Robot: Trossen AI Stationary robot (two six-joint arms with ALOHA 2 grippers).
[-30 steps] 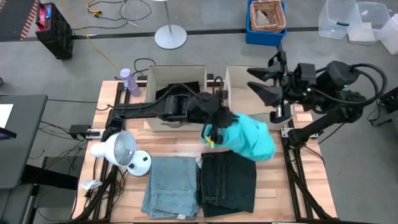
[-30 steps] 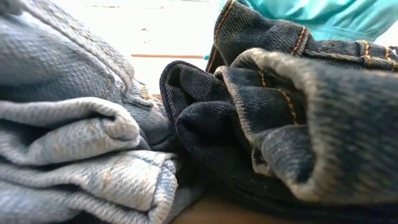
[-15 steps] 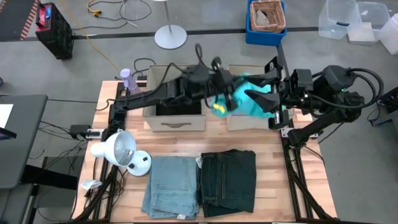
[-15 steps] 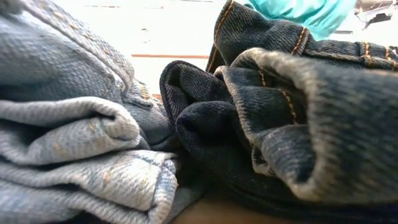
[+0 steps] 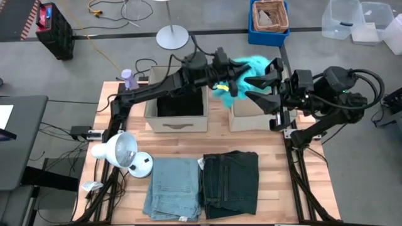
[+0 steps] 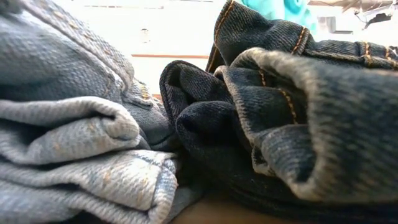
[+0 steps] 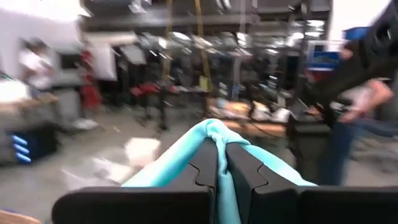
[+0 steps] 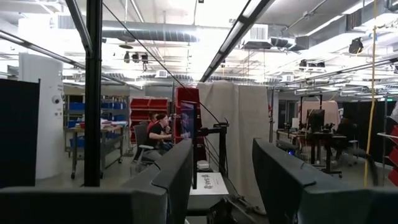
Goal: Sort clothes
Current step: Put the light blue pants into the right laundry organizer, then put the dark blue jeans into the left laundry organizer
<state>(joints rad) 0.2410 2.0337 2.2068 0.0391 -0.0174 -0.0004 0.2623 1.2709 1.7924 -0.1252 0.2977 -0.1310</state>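
My left gripper [image 5: 224,80] is shut on the teal shirt [image 5: 248,69], held high over the right beige box [image 5: 242,118] at the table's far side. The shirt's lower end also shows in the low view [image 6: 280,9]. My right gripper [image 5: 264,85] is open and empty, just right of the shirt above the same box. The light blue jeans [image 5: 173,188] and the dark jeans [image 5: 230,183] lie folded side by side on the table's near part. The inside of the left box [image 5: 181,103] shows dark; whether the black cloth lies there I cannot tell. My left gripper pinches a bunched fold of the teal shirt [image 7: 215,132] between its two fingers [image 7: 241,168]. The fingers come about level from the table's left. The shirt is lifted clear of table and boxes, and drapes down on both sides of the fingers.
A white lamp [image 5: 119,150] stands at the table's left, and a purple bottle [image 5: 130,81] at the far left corner. On the floor beyond the table are a blue crate [image 5: 269,24] and clear bins [image 5: 352,19]. People sit in the room behind [image 8: 158,134].
My left gripper has gone up and toward the table's far edge with the teal shirt, from the middle of the table near the dark jeans to above the right box. The shirt is lifted clear and bunched.
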